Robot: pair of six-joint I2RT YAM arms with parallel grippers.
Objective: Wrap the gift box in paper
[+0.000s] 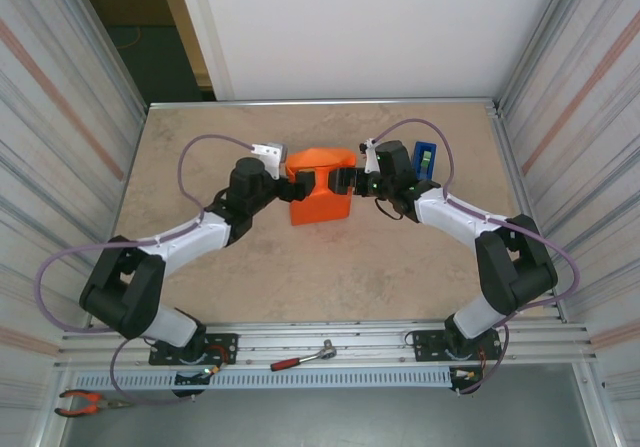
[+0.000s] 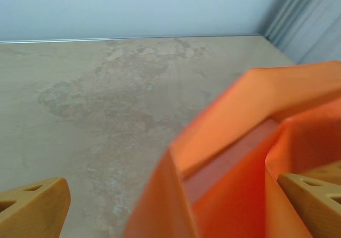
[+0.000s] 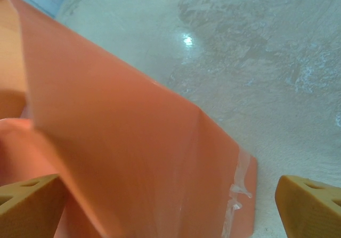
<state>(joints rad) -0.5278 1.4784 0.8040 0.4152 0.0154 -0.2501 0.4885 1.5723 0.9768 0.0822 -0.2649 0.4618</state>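
The orange paper (image 1: 320, 199) is folded up into a boxy parcel at the middle of the table. The gift box is hidden inside it. My left gripper (image 1: 303, 186) is at the parcel's left top edge and my right gripper (image 1: 343, 179) at its right top edge. In the left wrist view the left gripper (image 2: 170, 214) stands open, with folded paper (image 2: 240, 115) rising between its fingers (image 2: 33, 206). In the right wrist view the right gripper (image 3: 170, 214) is open too, straddling a slanted paper flap (image 3: 138, 158) that carries a strip of clear tape (image 3: 240, 182).
A blue tape dispenser (image 1: 425, 160) stands just right of the right wrist. Bare beige tabletop (image 1: 200, 157) surrounds the parcel, with corrugated walls on both sides. A red-handled tool (image 1: 300, 359) and orange pliers (image 1: 85, 402) lie on the rail by the arm bases.
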